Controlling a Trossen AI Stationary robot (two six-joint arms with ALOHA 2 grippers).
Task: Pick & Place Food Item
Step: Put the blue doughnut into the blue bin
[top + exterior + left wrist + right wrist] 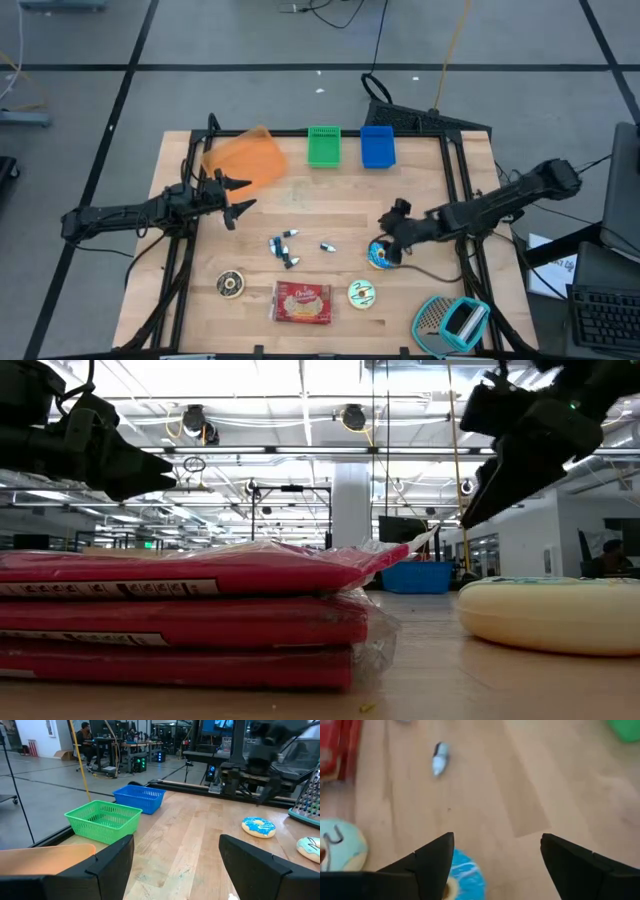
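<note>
the red snack pack (302, 303) lies at the table's (420, 210) near edge beside a pale iced doughnut (362, 294). farther in, the right tool (392, 236) hangs wide over the blue doughnut (380, 256), apparently lining up a grasp. the left tool (234, 196) waits, also wide, beside the orange bin (245, 158).

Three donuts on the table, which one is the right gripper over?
The blue-iced donut. The right gripper hangs open just above it, while the pale green donut and the chocolate donut lie farther toward the front edge.
</note>
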